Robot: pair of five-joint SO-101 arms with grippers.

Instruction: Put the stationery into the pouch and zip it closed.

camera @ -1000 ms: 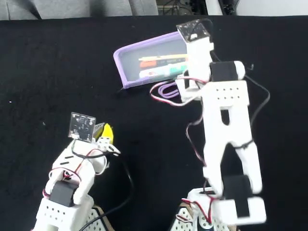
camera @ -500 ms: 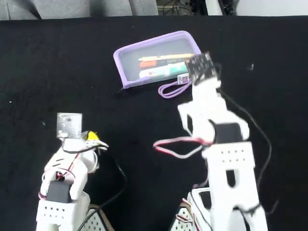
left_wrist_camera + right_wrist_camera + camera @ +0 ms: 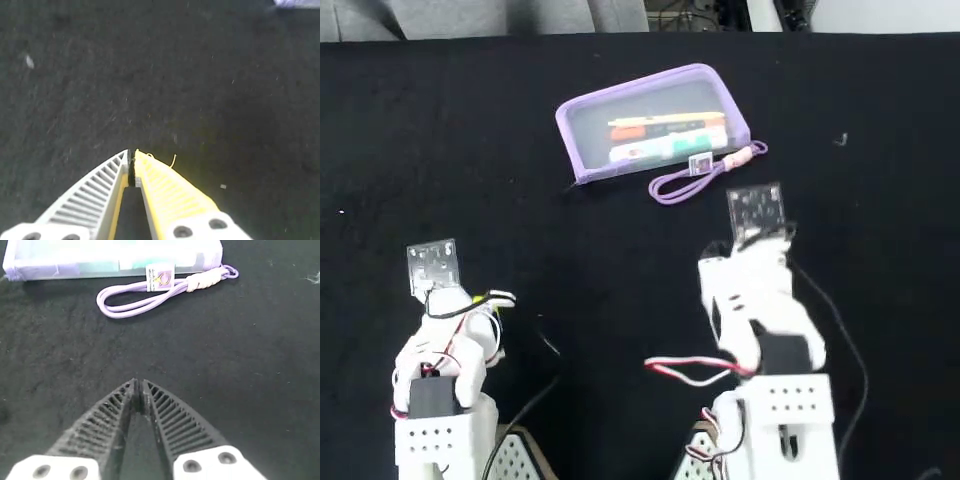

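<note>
glossy clear plastic pouch (image 3: 650, 125), smooth lilac cord (image 3: 192, 284), matt black cloth table cover (image 3: 470, 180), ribbed plastic right gripper (image 3: 137, 386)

Left arm (image 3: 445, 345): folded back close over its base.
Left pincer (image 3: 133, 162): tips pressed together, nothing between them.
Right arm (image 3: 760, 310): folded back near its base, wrist pointing forward.
Right pincer (image 3: 138, 390): tips together, empty.

Left tool (image 3: 132, 159), tips together, above the black table (image 3: 210, 80)
</note>
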